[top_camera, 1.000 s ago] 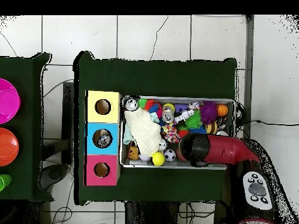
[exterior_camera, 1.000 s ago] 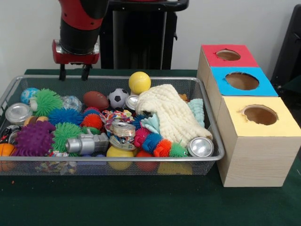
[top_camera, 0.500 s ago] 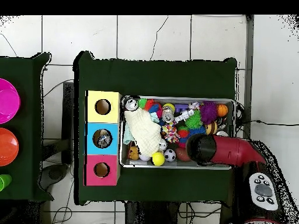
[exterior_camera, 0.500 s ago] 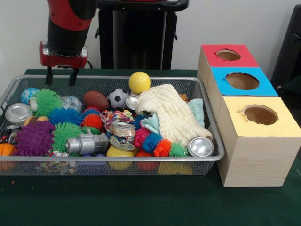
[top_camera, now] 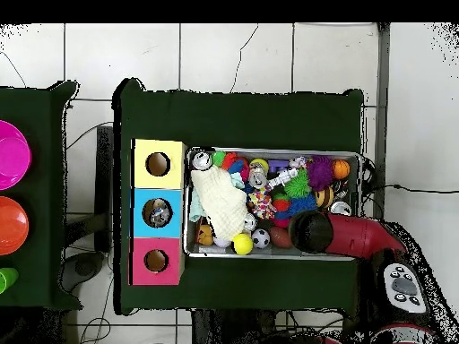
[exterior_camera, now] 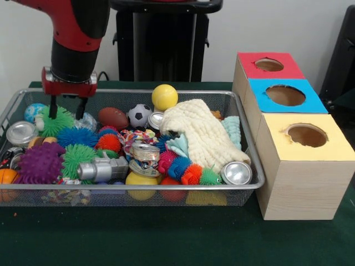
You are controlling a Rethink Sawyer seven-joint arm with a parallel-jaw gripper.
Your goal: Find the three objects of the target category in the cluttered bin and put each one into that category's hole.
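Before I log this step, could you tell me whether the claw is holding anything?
No, the claw hangs open over the green spiky ball, with nothing between its fingers.

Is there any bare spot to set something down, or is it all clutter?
The bin is packed wall to wall. Bare green cloth lies along the bin's front and ahead of the yellow box.

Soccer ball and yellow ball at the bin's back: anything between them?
Nothing. In the front view the soccer ball and yellow ball sit side by side, with only bin mesh showing behind the small gap.
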